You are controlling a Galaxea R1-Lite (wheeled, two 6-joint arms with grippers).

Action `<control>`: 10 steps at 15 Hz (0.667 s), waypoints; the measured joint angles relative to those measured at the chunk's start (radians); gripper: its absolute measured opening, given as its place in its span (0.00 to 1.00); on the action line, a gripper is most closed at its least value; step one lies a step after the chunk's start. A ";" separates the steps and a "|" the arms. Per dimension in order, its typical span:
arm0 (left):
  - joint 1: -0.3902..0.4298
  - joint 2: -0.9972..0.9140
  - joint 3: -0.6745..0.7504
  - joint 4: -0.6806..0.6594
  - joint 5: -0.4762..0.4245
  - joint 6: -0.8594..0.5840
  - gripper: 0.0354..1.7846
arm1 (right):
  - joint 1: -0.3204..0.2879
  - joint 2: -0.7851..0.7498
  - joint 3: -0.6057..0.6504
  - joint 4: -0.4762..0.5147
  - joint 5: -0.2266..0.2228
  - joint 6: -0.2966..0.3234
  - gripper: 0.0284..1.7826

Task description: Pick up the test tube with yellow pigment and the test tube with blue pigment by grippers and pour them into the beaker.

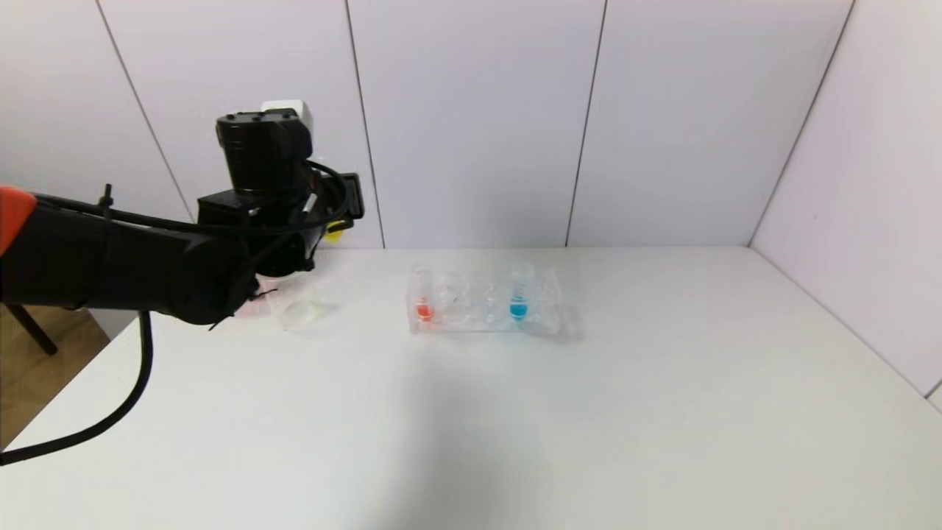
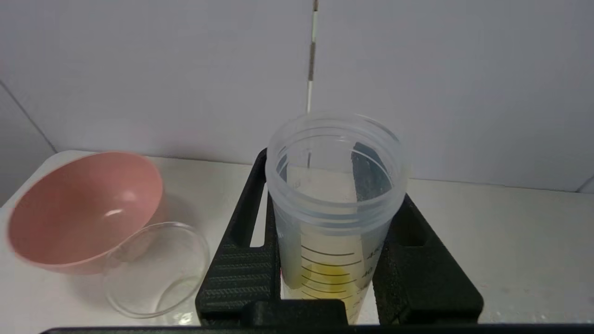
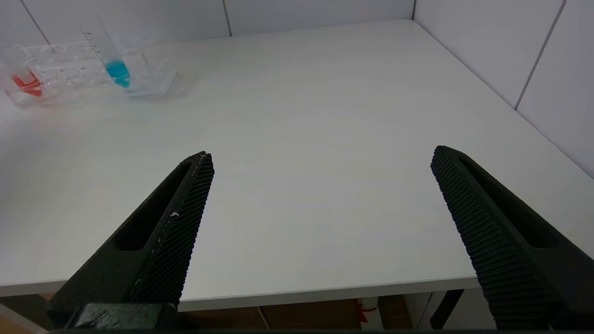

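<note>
The test tube with yellow pigment [image 2: 335,208] sits clamped in the left gripper [image 2: 336,260], the beaker [image 2: 155,269] at its nine o'clock; the right gripper [image 3: 320,218] gapes wide, holding nothing.

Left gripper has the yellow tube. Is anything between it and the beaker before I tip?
Nothing visible. The left gripper is shut on the test tube with yellow pigment, and the beaker sits close beside it. The pink bowl stands on the beaker's other side.
</note>
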State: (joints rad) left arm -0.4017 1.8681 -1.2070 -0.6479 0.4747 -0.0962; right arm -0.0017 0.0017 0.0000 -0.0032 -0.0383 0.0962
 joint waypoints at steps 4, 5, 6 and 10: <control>0.135 -0.054 0.092 -0.004 -0.064 -0.008 0.29 | 0.000 0.000 0.000 0.000 0.000 0.000 0.96; 0.172 -0.065 0.113 -0.010 -0.083 -0.010 0.29 | 0.000 0.000 0.000 0.000 0.000 0.000 0.96; 0.206 -0.072 0.131 -0.017 -0.103 -0.012 0.29 | 0.000 0.000 0.000 0.000 0.000 0.000 0.96; 0.336 -0.090 0.207 -0.070 -0.165 -0.013 0.29 | 0.000 0.000 0.000 0.000 0.000 0.000 0.96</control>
State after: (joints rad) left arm -0.0653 1.7777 -1.0002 -0.7181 0.3098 -0.1091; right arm -0.0017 0.0017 0.0000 -0.0036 -0.0383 0.0957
